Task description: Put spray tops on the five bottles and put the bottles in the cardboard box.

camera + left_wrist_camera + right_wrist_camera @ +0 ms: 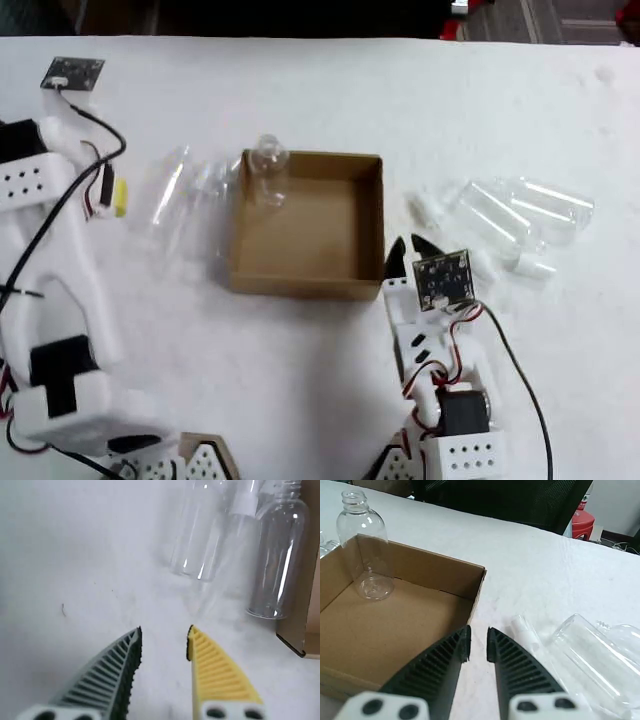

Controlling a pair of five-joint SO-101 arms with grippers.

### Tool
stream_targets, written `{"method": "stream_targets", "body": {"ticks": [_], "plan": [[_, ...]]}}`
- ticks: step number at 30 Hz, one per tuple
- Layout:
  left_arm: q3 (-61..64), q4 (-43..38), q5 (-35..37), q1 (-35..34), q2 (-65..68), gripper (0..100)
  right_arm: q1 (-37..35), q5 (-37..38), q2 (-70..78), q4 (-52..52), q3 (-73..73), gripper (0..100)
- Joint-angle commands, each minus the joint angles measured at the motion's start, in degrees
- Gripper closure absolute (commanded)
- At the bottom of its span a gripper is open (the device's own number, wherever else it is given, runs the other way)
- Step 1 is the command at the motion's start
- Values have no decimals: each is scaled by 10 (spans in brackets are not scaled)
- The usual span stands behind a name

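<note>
So far, one uncapped bottle [366, 545] stands in the cardboard box [305, 284]; the other bottles [500, 215] lie outside; the left gripper [165, 630] and right gripper [478, 630] hang parted, empty.

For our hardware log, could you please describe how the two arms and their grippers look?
The left arm and right arm are white with black motors, red and black cables and a black camera board. The left gripper has one grey and one yellow ribbed finger; the right gripper has two black ones.
</note>
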Motion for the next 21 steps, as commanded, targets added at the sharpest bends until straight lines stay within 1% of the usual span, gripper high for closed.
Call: {"method": "stream_targets", "body": {"ticks": [1,3,5,7,13,16,21], "plan": [[-40,18,30,0,23,860,5,7,1,-2,5,956],[-62,26,8,13,40,858,5,7,1,-2,5,956],[-88,25,-40,24,53,858,5,7,1,-2,5,956],[-118,22,-69,42,69,858,5,7,1,-2,5,956],[-246,22,-67,85,160,858,5,7,1,-2,5,956],[-327,27,-64,103,238,858,5,7,1,-2,5,956],[-477,20,-44,107,374,858,5,7,1,-2,5,956]]}}
